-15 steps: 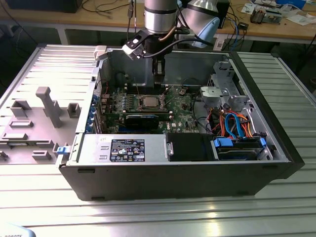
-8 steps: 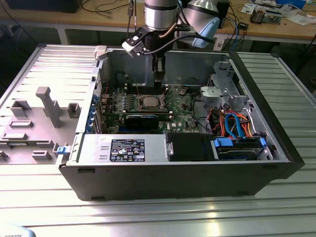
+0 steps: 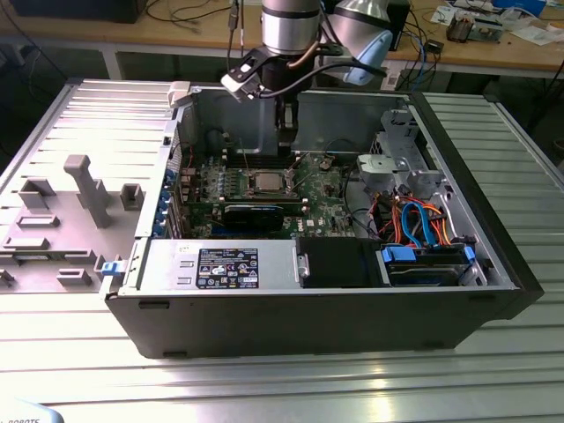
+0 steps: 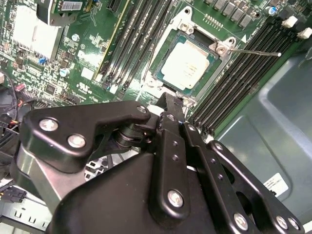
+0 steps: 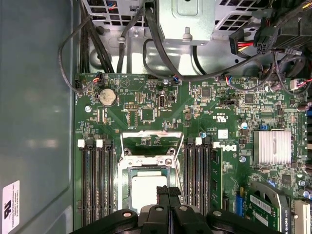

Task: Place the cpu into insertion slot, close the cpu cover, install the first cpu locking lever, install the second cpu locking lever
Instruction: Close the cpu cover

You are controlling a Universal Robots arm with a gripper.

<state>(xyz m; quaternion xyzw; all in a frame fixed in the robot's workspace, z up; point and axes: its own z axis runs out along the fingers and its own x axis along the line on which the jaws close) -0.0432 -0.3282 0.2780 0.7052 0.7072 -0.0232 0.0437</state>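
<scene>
Ribbed metal table (image 3: 282, 388) lies under an open computer case (image 3: 308, 330); at nine o'clock in the exterior view we see grey blocks (image 3: 84, 181). Inside the case is a green board (image 3: 330, 201); the cpu (image 3: 267, 182) sits near its middle; in both wrist views the cpu (image 4: 187, 63) (image 5: 146, 187) lies flat in the insertion slot (image 5: 125, 187). The gripper (image 3: 286, 145) hangs just toward twelve o'clock from the cpu in the exterior view; its black fingers (image 5: 162, 195) are pressed together and hold nothing; the tips are close to the slot. The cpu cover (image 5: 151, 132) shows as a silvery frame at the slot's end nearer the gripper; we cannot tell if it lies flat. A thin metal lever (image 4: 253, 51) sticks out over the long memory slots (image 4: 243, 73).
</scene>
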